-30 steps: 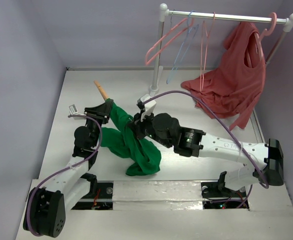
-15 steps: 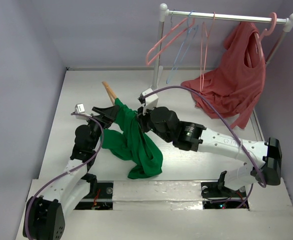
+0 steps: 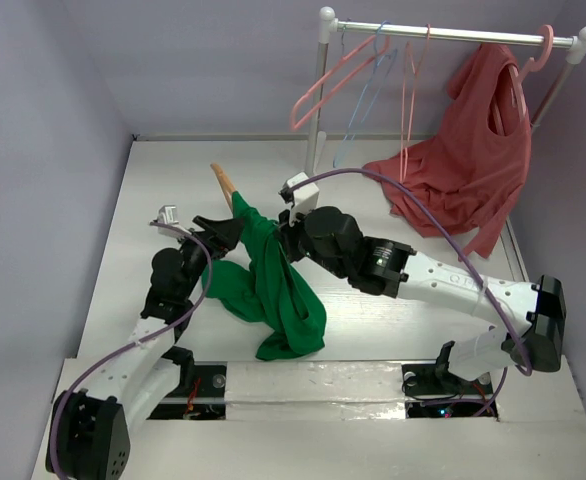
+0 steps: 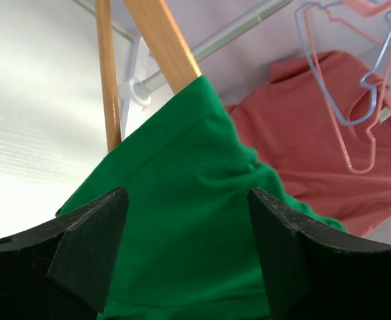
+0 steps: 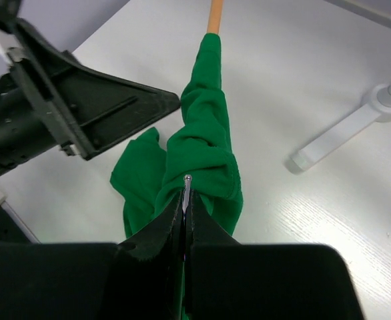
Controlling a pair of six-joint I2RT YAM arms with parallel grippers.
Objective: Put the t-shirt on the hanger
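Note:
The bright green t-shirt (image 3: pixel 273 290) is draped over the tan wooden hanger (image 3: pixel 221 181), whose bare end sticks out toward the far left. The shirt hangs down in folds to the table. My right gripper (image 3: pixel 281 238) is shut on the hanger's metal hook (image 5: pixel 187 180) and holds it above the table. The right wrist view shows the shirt (image 5: pixel 205 127) running up to the wooden tip (image 5: pixel 214 15). My left gripper (image 3: pixel 233 227) is open beside the shirt's left side. In the left wrist view its fingers (image 4: pixel 89 247) stand wide apart before the cloth (image 4: pixel 182 153) and the wood (image 4: pixel 162 40).
A white clothes rack (image 3: pixel 453 35) stands at the back right, its post (image 3: pixel 318 100) close behind the hanger. It carries thin pink hangers (image 3: pixel 323 85), a light-blue hanger (image 3: pixel 363 100) and a salmon-red garment (image 3: pixel 463 170) that trails onto the table. Walls close in left and right.
My right gripper has moved away from me, carrying the hanger, so the shirt hangs straighter and its wooden tip has shifted right. My left gripper has moved down.

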